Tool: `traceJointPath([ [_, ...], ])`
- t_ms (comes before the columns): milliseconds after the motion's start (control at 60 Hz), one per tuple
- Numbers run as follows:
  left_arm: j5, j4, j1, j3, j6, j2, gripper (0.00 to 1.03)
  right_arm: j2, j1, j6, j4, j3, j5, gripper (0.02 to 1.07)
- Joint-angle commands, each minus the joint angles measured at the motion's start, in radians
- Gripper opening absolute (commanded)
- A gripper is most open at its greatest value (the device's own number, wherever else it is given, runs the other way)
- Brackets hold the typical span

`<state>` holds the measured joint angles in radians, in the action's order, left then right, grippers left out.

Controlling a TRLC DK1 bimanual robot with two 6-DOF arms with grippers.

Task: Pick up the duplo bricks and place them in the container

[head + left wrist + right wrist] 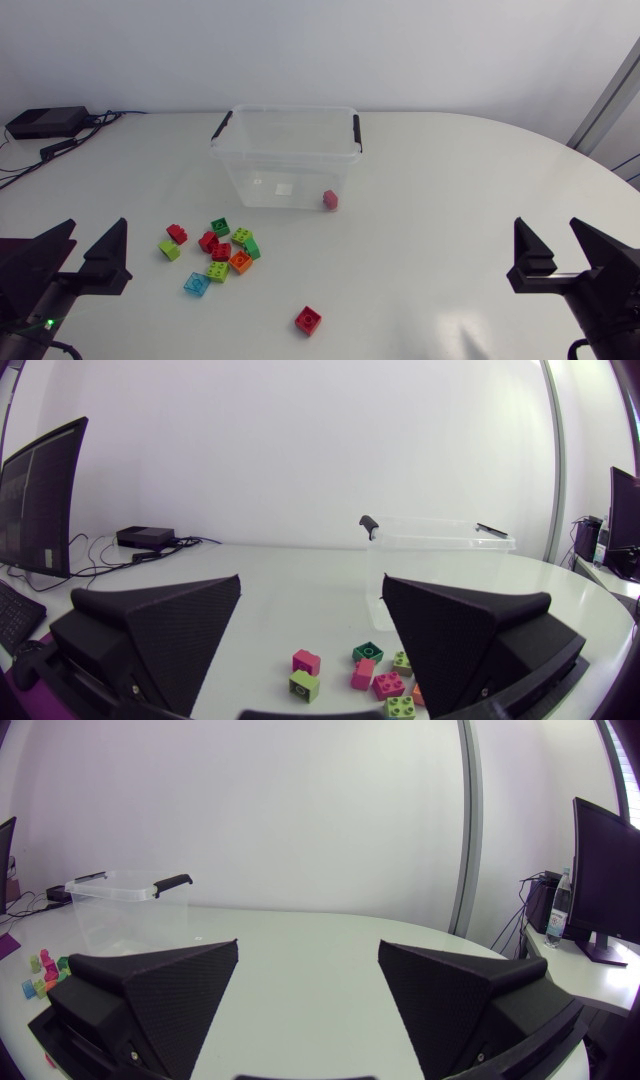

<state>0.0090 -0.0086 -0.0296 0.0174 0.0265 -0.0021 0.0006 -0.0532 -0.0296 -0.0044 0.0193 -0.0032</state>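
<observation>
Left claw (97, 228) and right claw (547, 228) both gape empty over the desk (450, 180), well apart from the clear container (270, 178). Duplo bricks (221, 251) cluster near the container's front left corner. The head view shows a lone red brick (308, 320) farther out, and a reddish piece (331, 200), seemingly inside the container.
</observation>
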Motion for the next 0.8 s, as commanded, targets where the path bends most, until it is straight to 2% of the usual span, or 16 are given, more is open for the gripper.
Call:
traceJointPath([
  [0, -0.006, -0.001, 0.005, -0.016, 0.02, -0.009, 0.99, -0.007, 0.009, 0.0, -0.002, -0.019, -0.001, 1.03],
  [417, -0.004, -0.001, 0.016, -0.007, 0.021, -0.012, 0.99, -0.008, 0.041, -0.003, 0.003, -0.019, -0.001, 1.03],
  [500, -0.001, -0.059, 0.04, 0.05, 0.033, -0.01, 0.99, -0.007, 0.038, -0.003, 0.007, -0.001, -0.001, 1.03],
  [600, -0.001, -0.077, 0.062, 0.096, 0.046, 0.005, 0.99, -0.005, 0.038, -0.004, 0.007, 0.018, -0.001, 1.03],
  [717, -0.001, -0.077, 0.08, 0.2, 0.073, 0.149, 0.97, 0.039, 0.049, -0.004, 0.03, 0.065, -0.004, 1.02],
  [783, -0.001, -0.088, 0.083, 0.262, 0.073, 0.244, 0.96, 0.136, 0.067, -0.003, 0.049, 0.113, -0.004, 1.02],
])
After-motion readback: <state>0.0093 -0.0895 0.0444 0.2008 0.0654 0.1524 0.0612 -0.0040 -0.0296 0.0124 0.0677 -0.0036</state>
